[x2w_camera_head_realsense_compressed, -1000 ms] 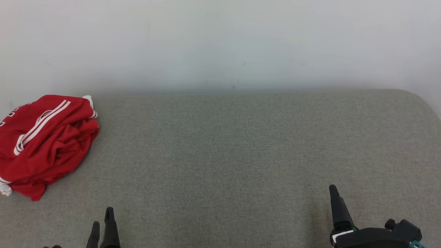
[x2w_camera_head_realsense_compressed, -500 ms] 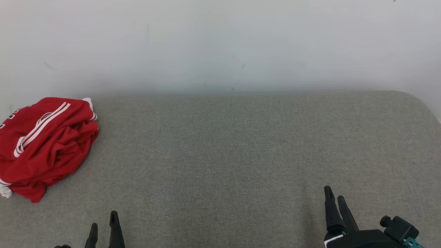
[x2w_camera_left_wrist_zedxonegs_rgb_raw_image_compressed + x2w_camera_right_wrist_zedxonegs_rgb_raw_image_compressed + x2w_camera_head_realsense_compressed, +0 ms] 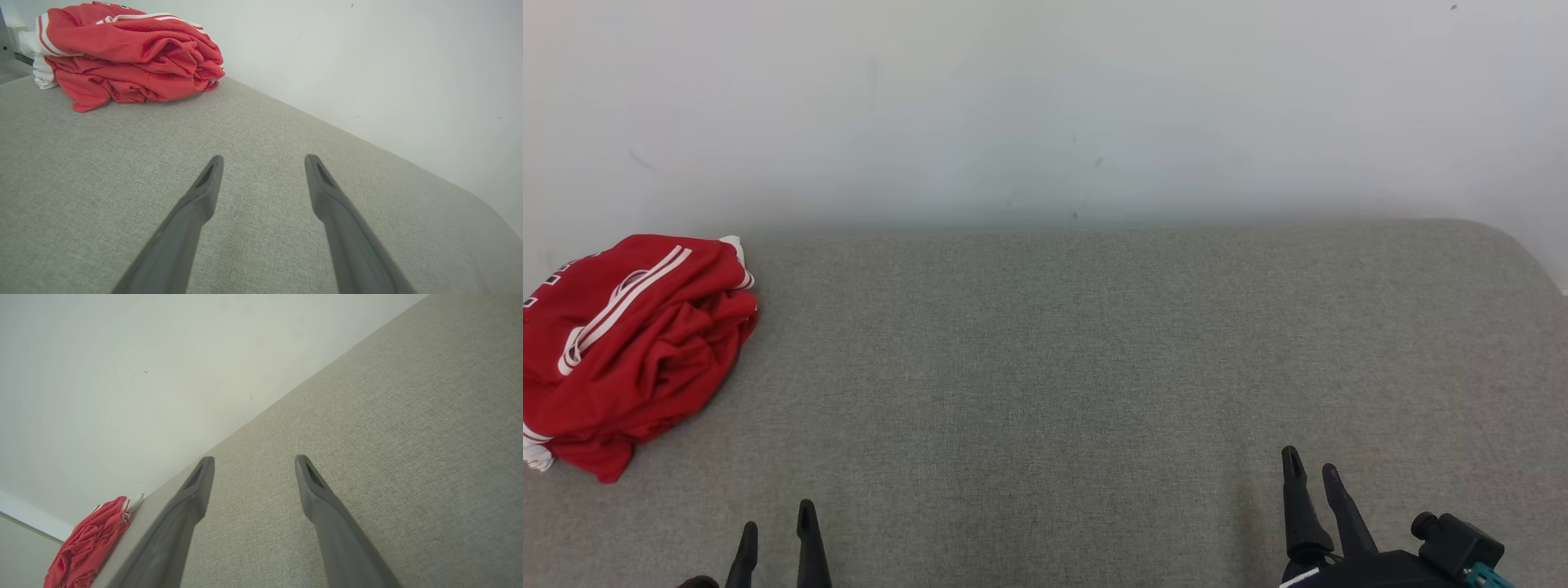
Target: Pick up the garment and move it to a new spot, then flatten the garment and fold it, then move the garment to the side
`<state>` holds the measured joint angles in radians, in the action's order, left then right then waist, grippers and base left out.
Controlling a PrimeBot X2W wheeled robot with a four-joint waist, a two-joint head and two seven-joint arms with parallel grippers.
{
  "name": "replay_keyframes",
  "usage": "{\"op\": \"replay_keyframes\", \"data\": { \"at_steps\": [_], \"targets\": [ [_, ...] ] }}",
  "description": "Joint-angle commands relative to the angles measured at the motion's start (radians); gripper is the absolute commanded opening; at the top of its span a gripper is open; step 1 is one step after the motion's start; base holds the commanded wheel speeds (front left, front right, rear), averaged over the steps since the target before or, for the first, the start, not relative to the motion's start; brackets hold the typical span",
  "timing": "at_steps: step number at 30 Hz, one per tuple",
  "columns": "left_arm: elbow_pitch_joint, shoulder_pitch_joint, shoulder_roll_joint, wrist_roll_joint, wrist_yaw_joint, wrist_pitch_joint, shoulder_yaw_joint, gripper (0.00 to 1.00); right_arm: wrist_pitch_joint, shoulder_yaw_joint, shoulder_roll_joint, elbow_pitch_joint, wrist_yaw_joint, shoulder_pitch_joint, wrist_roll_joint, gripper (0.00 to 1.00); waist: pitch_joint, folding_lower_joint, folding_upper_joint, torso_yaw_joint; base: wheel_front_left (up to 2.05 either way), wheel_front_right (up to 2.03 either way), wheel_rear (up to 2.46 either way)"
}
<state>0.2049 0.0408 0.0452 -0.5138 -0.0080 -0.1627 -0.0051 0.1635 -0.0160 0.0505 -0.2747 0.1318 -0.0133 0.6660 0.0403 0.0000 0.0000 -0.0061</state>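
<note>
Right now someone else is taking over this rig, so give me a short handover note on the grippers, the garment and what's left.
Left gripper: open, empty, over the grey woven fabric surface.
Right gripper: open, empty, over the same surface.
Red fabric garment with white stripes: bunched in a heap at the surface's far left, near the white wall, with neither gripper touching it.
Done: nothing, by the look of it.
Left: pick up, move, flatten, fold, set aside.

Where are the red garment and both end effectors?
red garment [image 3: 637,351], head view, middle of the pile
left end effector [image 3: 264,157], left wrist view, between open fingertips
right end effector [image 3: 254,457], right wrist view, between open fingertips
</note>
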Motion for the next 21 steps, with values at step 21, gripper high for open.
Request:
{"op": "replay_keyframes", "data": {
  "at_steps": [21],
  "targets": [
    [-0.013, 0.036, 0.006, 0.229, -0.002, -0.057, -0.027, 1.0, 0.056, 0.022, 0.0, -0.024, -0.002, 0.018, -0.211, 1.0, 0.025, 0.0, 0.0, -0.009, 0.0, 0.0, 0.0]
  ]
}}
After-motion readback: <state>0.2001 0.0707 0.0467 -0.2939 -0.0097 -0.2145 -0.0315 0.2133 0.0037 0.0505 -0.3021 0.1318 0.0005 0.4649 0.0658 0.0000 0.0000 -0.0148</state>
